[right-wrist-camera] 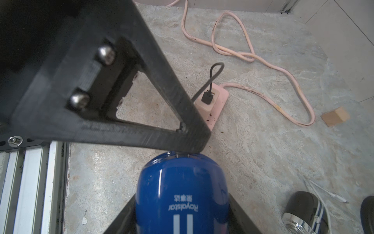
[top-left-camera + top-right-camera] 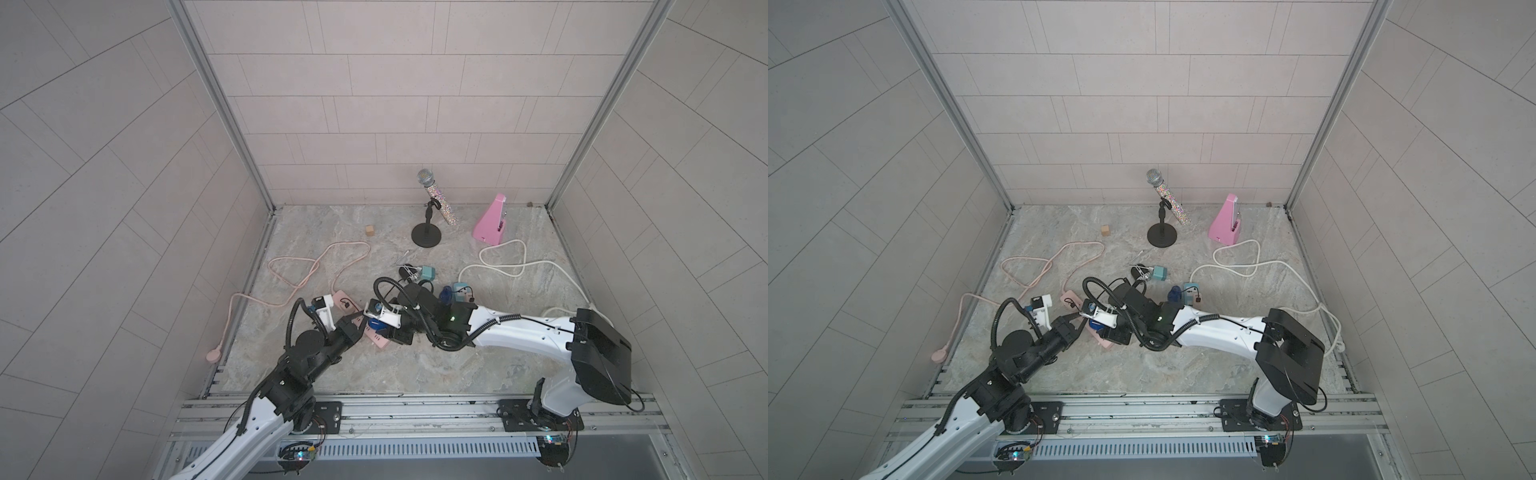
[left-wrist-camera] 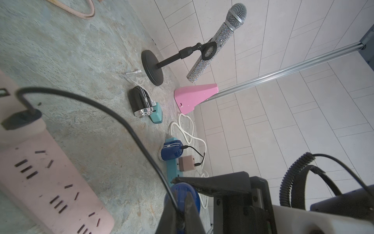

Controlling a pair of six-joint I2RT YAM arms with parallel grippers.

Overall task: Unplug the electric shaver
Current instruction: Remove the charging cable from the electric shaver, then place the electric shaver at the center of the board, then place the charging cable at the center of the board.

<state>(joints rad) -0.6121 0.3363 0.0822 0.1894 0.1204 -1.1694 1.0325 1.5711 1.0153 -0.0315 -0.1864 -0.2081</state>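
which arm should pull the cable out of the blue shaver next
Left. The left gripper is shut on the black cable right beside the blue shaver, so it can probably pull the cable free. The right gripper grips the shaver's body and is better used to brace it.

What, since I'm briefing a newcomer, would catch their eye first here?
Both arms meet mid-floor: the right tool grips a glossy blue shaver by the pink power strip, while the left tool pinches its black cable. At the back wall, a glittery microphone tilts in its black stand.
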